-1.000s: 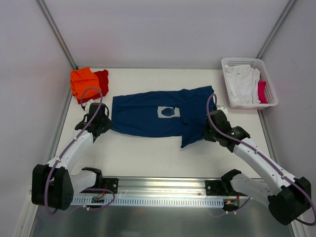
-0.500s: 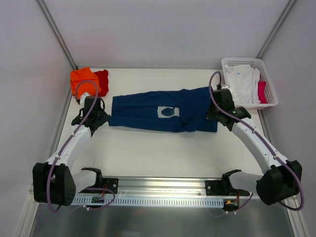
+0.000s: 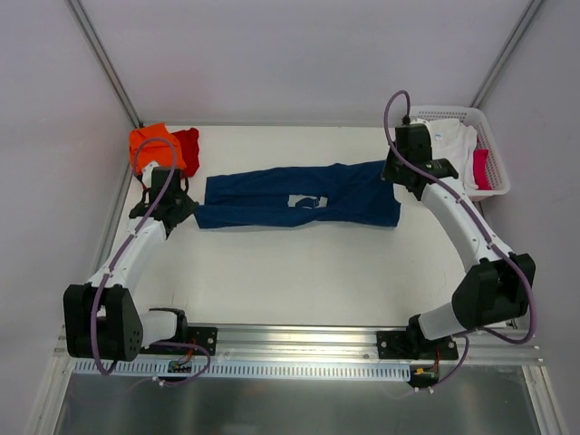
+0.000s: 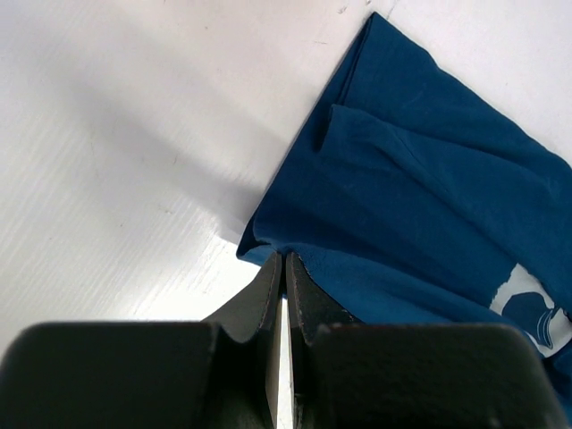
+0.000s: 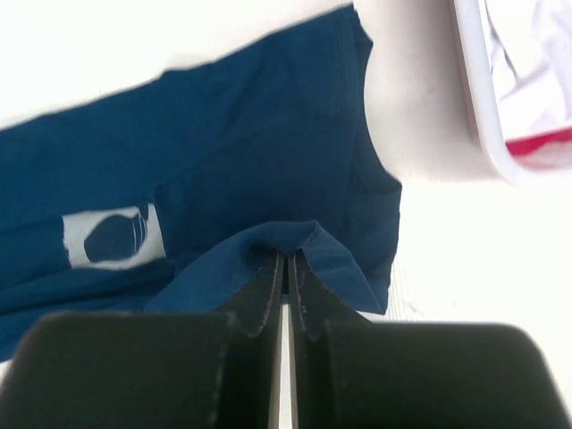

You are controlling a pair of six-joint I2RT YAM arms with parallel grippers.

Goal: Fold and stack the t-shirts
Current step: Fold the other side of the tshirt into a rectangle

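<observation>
Fold step: left hand point(image 4: 284, 261) and right hand point(image 5: 286, 261) both clamped on navy t-shirt point(image 3: 254, 204); move them level, land edges flush.

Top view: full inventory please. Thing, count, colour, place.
navy t-shirt: 1, navy with pale print, mid-table, folded lengthwise
orange t-shirt: 1, orange, folded, far-left corner
red t-shirt: 1, red, beside the orange one
basket: 1, white, far-right corner
white cloth: count unclear, white, in basket
pink cloth: 1, pink-red, basket's right side
table: 1, white
left hand: 1, black, shut on navy t-shirt's left end
right hand: 1, black, shut on its right end
</observation>
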